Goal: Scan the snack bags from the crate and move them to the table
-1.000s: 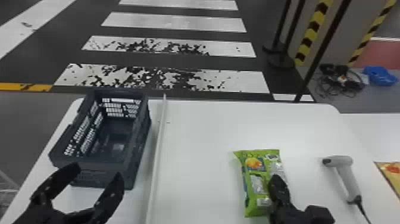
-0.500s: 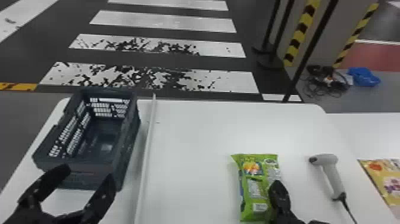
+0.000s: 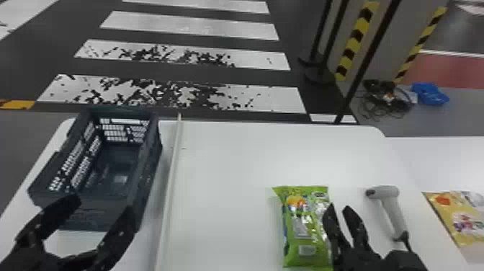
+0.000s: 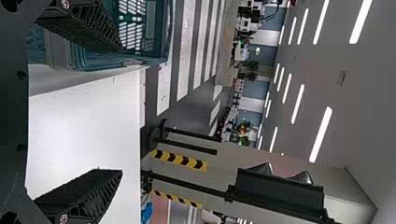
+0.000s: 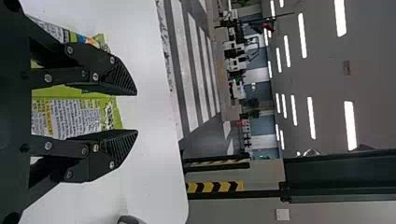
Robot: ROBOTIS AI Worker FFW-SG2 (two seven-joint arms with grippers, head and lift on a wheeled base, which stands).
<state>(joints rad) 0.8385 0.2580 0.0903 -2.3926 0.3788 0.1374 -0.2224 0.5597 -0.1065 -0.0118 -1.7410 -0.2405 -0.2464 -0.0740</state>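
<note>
In the head view my left gripper point(image 3: 99, 230) stands open at the near end of the dark crate point(image 3: 97, 212), whose visible floor holds no bag. The left wrist view shows that gripper point(image 4: 116, 109) spread wide, one finger in front of the crate point(image 4: 112, 63). A green snack bag point(image 3: 300, 227) lies on the table right of centre. My right gripper point(image 3: 340, 207) is open at the bag's right edge; in the right wrist view the same gripper point(image 5: 136, 112) has its fingers apart, with the bag point(image 5: 74, 112) behind them. A grey scanner point(image 3: 390, 207) lies to its right.
A yellow snack bag point(image 3: 459, 216) lies at the far right, on an adjoining white surface. A long pale strip point(image 3: 173, 180) runs across the table point(image 3: 230, 216) beside the crate. Black posts point(image 3: 324, 43) stand on the floor beyond the table.
The head view has shifted, so the crate, bag and scanner sit farther left in it. My right gripper's two fingers now show apart there. The green bag still lies on the table.
</note>
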